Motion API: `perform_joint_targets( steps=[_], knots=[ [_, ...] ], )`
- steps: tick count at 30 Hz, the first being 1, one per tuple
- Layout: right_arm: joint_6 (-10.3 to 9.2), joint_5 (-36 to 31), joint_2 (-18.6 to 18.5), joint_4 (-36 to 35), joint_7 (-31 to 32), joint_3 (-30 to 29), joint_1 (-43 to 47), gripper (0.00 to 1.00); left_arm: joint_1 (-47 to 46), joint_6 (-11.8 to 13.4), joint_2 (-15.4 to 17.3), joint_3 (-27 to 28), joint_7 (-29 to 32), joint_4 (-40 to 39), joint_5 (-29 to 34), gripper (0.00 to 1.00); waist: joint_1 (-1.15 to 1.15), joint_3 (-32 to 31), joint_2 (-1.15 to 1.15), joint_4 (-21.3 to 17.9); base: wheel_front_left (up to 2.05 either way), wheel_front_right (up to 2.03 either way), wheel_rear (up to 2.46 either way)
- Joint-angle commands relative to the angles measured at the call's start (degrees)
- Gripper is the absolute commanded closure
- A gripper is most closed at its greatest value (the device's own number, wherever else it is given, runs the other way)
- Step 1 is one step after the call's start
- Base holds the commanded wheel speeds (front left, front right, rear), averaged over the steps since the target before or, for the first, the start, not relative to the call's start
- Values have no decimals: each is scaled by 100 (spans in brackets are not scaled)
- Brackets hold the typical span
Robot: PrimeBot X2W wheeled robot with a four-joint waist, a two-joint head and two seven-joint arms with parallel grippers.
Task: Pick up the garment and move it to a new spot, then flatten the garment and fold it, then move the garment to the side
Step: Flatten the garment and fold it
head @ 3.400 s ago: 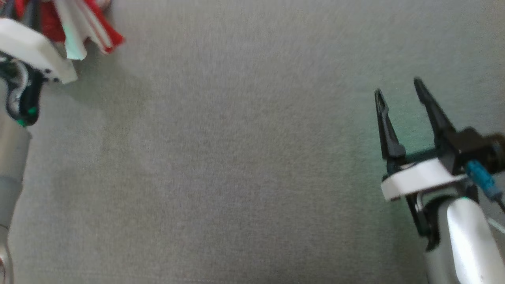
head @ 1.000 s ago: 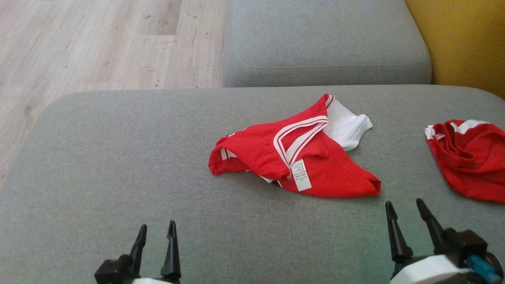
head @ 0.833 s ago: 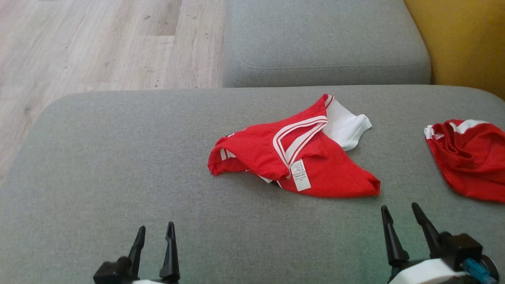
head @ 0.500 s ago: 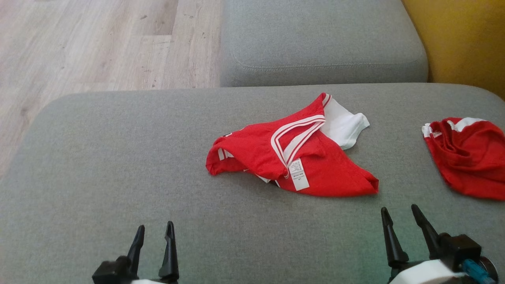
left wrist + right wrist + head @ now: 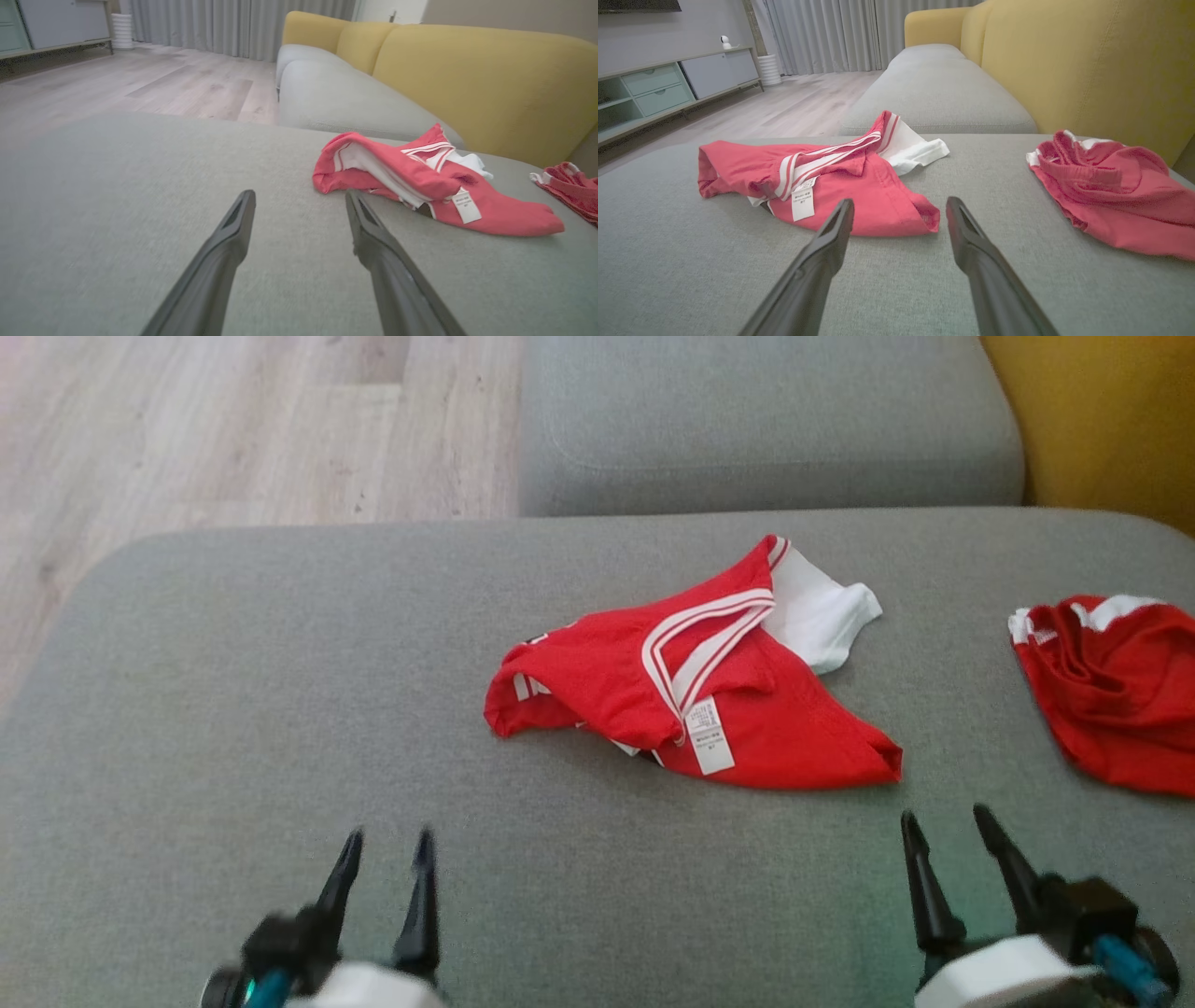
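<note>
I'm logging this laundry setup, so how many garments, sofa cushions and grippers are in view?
Garments: 2, the shirt mid-cushion and the red bundle to its right
Cushions: 2, the near cushion and the far cushion
Grippers: 2, the left gripper and the right gripper, both open
Total: 6

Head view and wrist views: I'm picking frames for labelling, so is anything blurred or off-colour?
Head view: left tool motion-smeared, faint green cast beside right tool; both wrist views: garment readable, its red washed towards pink.
</note>
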Motion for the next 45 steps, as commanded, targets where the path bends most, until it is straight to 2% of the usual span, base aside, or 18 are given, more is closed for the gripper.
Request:
perform_joint_targets(
  steps=[1,4,9,13,17,21,28,29,30,31,32,33,41,45],
  knots=[
    [37,-51,-35,-233,-11,109,-391,0,-522,6,82,138,24,-232,82,0,0,65,0,-36,0,0,0],
    [37,-102,-35,-310,37,112,-505,0,-904,-128,-8,-143,230,-289,261,0,0,238,0,-131,0,0,0],
    [37,-200,-35,-465,115,152,-796,0,-1804,-406,-338,-703,559,-106,678,0,0,753,0,-411,0,0,0],
    [37,-233,-35,-503,134,209,-1001,0,-2513,-732,-711,-1116,795,419,887,0,0,1116,0,-678,0,0,0],
    [37,-227,-35,-470,101,239,-1155,0,-3038,-928,-935,-1295,918,1166,1001,0,0,1365,0,-925,0,0,0],
    [37,-202,-35,-398,24,217,-1273,0,-3476,-885,-871,-1343,980,2036,1222,0,0,1530,0,-1123,0,0,0],
    [37,-181,-35,-297,-66,147,-1332,0,-3734,-752,-790,-1277,804,2652,1314,2,0,1578,0,-1155,0,0,0],
    [37,-172,-35,-286,-76,147,-1338,0,-3757,-754,-784,-1278,785,2707,1317,16,0,1577,0,-1154,0,0,0],
    [37,-162,-35,-274,-84,148,-1344,0,-3775,-758,-788,-1278,769,2756,1312,51,0,1573,0,-1149,0,0,0],
    [37,-152,-35,-264,-93,151,-1352,0,-3791,-759,-794,-1273,757,2802,1301,65,0,1570,0,-1144,0,0,0],
    [37,-143,-35,-254,-101,153,-1357,0,-3807,-753,-797,-1271,749,2846,1296,86,0,1565,0,-1139,0,0,0],
    [37,-137,-35,-243,-108,156,-1362,0,-3822,-752,-800,-1276,739,2886,1296,100,0,1559,0,-1135,0,0,0],
    [37,-128,-35,-181,-136,115,-1362,0,-3920,-756,-912,-1090,398,2803,1092,100,0,1459,0,-1067,0,0,0],
    [37,-147,-35,-152,-120,68,-1310,0,-4005,-822,-1073,-885,262,2391,795,100,0,1320,0,-965,0,0,0]
  ],
)
